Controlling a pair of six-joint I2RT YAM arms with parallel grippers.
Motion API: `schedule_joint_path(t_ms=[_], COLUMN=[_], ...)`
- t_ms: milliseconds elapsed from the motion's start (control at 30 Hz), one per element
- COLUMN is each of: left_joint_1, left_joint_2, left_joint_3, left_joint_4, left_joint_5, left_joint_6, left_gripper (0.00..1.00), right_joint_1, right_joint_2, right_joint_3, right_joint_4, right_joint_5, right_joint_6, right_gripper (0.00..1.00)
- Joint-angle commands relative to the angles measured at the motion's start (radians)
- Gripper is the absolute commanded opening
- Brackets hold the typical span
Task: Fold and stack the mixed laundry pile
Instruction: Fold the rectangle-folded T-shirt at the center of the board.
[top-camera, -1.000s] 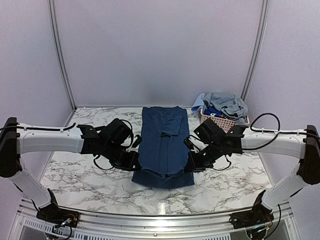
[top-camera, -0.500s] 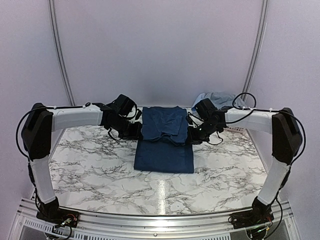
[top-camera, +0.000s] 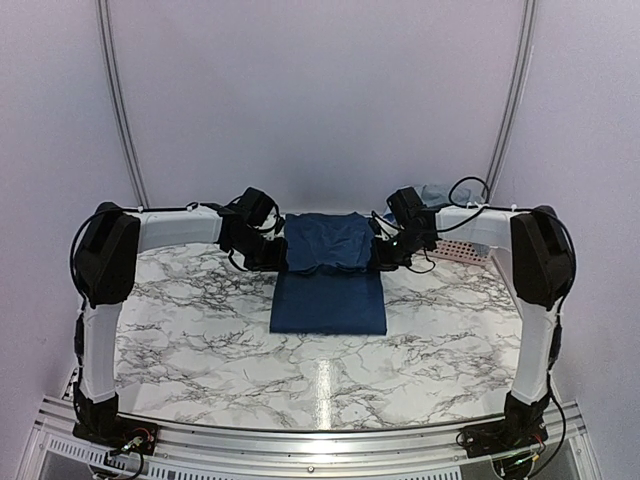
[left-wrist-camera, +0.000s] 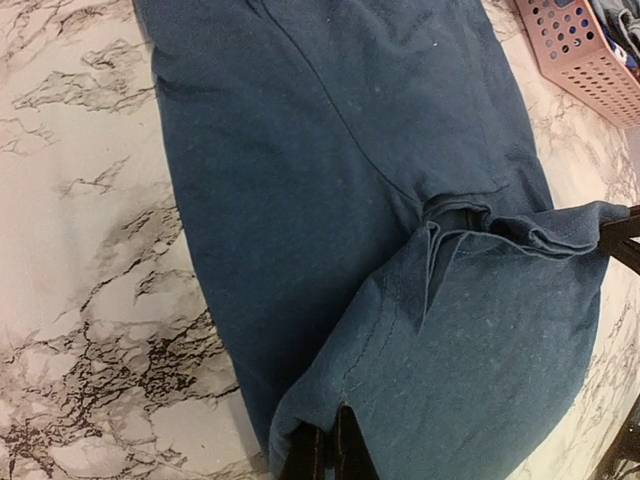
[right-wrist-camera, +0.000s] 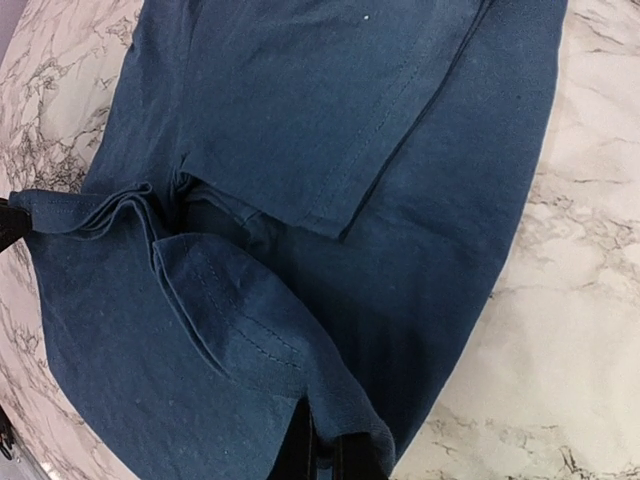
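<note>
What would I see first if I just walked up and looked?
A big dark blue shirt lies in the middle of the marble table, partly folded. The left gripper and the right gripper each pinch a corner of it, held up over its far half. A pink basket sits at the back right.

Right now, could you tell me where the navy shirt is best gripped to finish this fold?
At the two side corners of the lifted edge, one from each side. The shirt lies wide and flat on the table, so pinching both corners should hold the raised layer taut; the left gripper and right gripper are shut there.
</note>
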Motion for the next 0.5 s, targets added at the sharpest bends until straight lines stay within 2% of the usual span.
schedule_joint_path(t_ms=[0,233,300,367,467], left_joint_1=[0.023,0.035,0.037,0.042,0.049], left_joint_2=[0.044,0.085,0.095,0.092,0.022], left_joint_3=[0.032,0.047,0.056,0.061,0.035], left_joint_4=[0.006,0.039,0.045,0.045,0.049], left_joint_5=[0.017,0.029,0.035,0.057,0.043], left_joint_6=[0.010,0.006,0.006,0.002,0.007], left_gripper=[0.00,0.00,0.00,0.16,0.53], right_joint_1=[-0.020,-0.028,-0.030,-0.032,-0.036], right_joint_2=[0.051,0.094,0.101,0.095,0.038], right_joint_3=[0.064,0.076,0.090,0.113,0.133], right_joint_4=[0.017,0.038,0.039,0.022,-0.017], right_joint_5=[-0.029,-0.025,-0.022,-0.016,-0.003], right_joint_6=[-0.026,-0.026,-0.027,-0.030,-0.040], right_gripper=[0.00,0.00,0.09,0.24,0.47])
